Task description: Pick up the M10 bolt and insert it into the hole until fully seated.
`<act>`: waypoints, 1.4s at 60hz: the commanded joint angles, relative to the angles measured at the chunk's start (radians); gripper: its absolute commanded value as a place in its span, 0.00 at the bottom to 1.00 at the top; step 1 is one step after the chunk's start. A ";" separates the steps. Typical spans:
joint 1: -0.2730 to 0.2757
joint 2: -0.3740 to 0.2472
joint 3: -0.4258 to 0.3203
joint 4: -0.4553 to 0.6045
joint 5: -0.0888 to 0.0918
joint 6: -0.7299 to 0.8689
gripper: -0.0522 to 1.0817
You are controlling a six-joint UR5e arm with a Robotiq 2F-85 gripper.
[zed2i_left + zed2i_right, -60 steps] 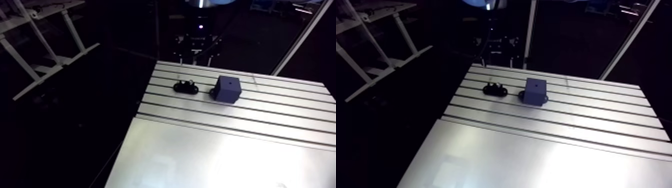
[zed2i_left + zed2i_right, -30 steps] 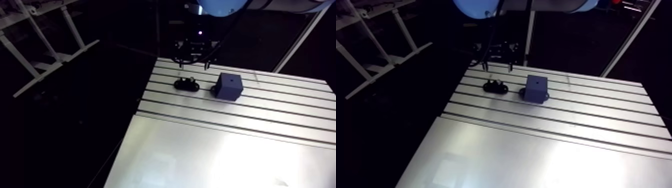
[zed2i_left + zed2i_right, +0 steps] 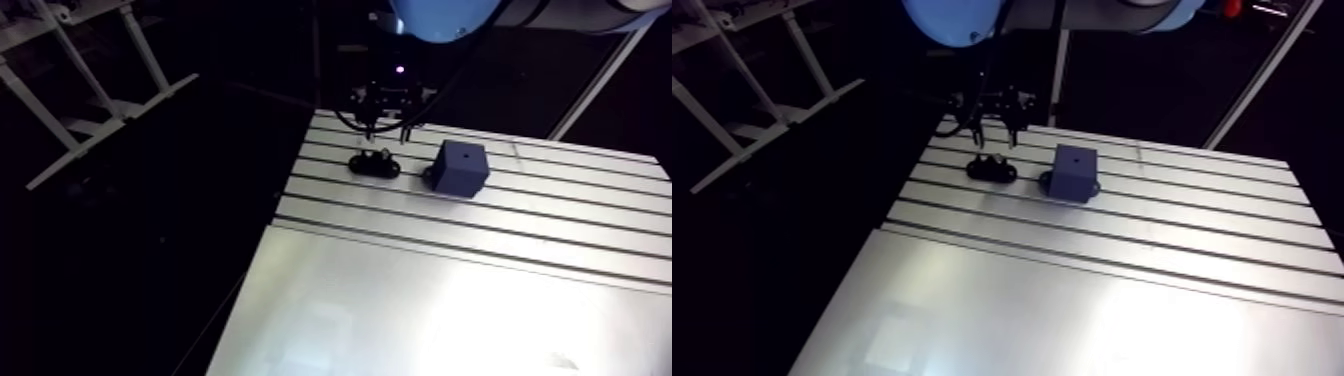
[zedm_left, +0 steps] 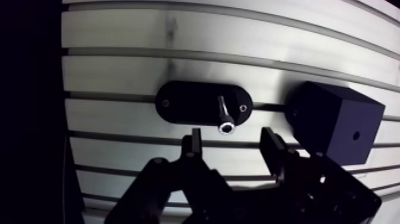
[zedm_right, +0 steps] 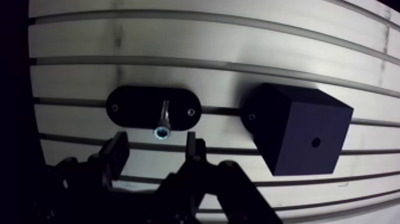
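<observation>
Bolt, holder, block: seemingly one each.

The pincer hangs over the black holder, a dark block nearby on the slotted table.

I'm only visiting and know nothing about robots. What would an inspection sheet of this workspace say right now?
Surface: slotted aluminium table, with a smooth plate at the near end.
Job's things: bolt stands in a black oval holder; dark block beside it, apart; hole in the block is empty.
Clutter: nothing seen.
End effector: open, above the holder, bolt head just ahead of it, not gripped.
Cables: nothing seen loose on the table.
Surroundings: nothing seen near the work.
</observation>
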 commanded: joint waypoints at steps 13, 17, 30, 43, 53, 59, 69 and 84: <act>-0.001 0.019 0.005 -0.014 0.000 -0.001 0.43; -0.001 0.019 0.005 -0.016 0.000 -0.001 0.44; 0.001 0.020 0.006 -0.016 0.000 -0.001 0.45; 0.001 0.022 0.009 -0.016 0.000 -0.001 0.47; 0.001 0.025 0.014 -0.019 0.000 -0.001 0.47; -0.001 0.029 0.014 -0.022 0.000 -0.001 0.48; 0.000 0.031 0.014 -0.022 0.000 -0.001 0.48; -0.001 0.037 0.014 -0.024 0.000 -0.001 0.50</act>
